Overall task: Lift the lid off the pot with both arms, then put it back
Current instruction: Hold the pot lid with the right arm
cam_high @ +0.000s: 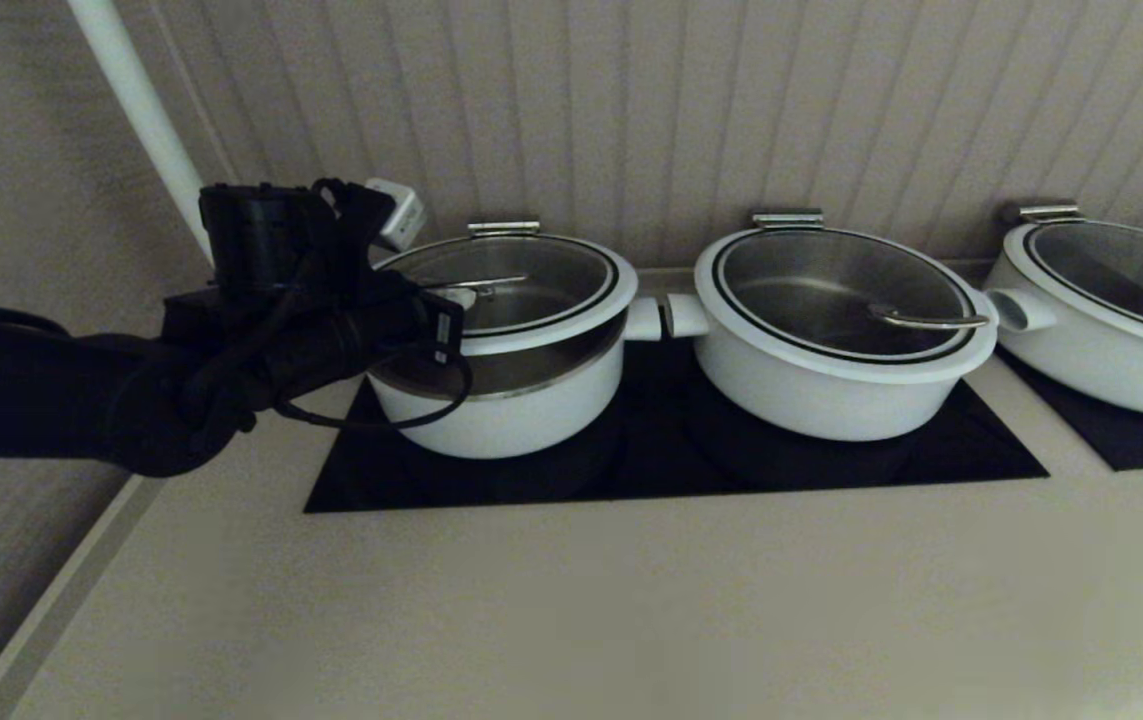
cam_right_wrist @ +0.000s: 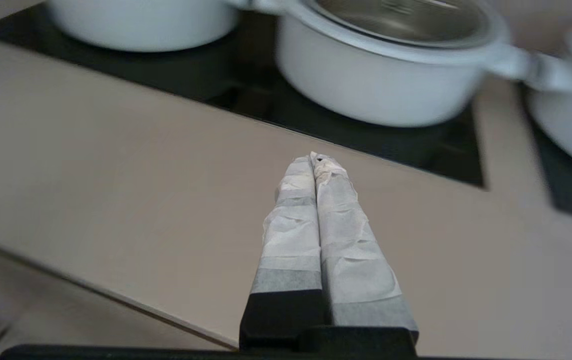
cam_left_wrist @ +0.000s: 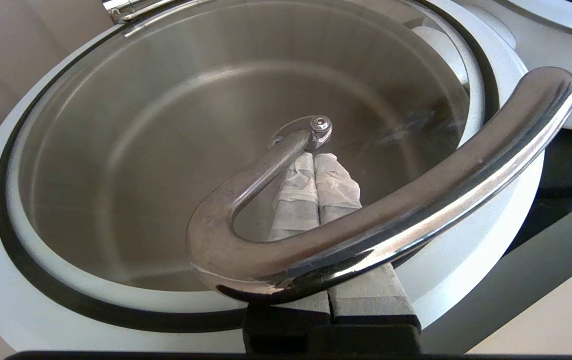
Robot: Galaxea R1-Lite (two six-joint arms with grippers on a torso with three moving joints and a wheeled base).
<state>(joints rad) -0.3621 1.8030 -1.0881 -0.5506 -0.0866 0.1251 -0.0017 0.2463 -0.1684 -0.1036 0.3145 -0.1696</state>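
Note:
The pot (cam_high: 506, 405) is the left one of three white pots on a black panel. Its glass lid (cam_high: 541, 275) is tilted, its near edge raised off the pot so that the steel lining shows, its far edge at the hinge clip (cam_high: 503, 228). My left gripper (cam_high: 461, 297) reaches over the lid from the left. In the left wrist view the left gripper (cam_left_wrist: 316, 160) is shut, with both white-wrapped fingers (cam_left_wrist: 293, 195) pushed under the steel loop handle (cam_left_wrist: 366, 230), on the lid (cam_left_wrist: 165, 150). My right gripper (cam_right_wrist: 316, 161) is shut and empty above the beige counter, out of the head view.
A second white pot (cam_high: 831, 350) with its lid stands right of the task pot, their stub handles nearly touching. A third pot (cam_high: 1111, 310) is at the far right. The black panel (cam_high: 671, 465) lies under them, a ribbed wall behind, a white pipe (cam_high: 136, 100) at the left.

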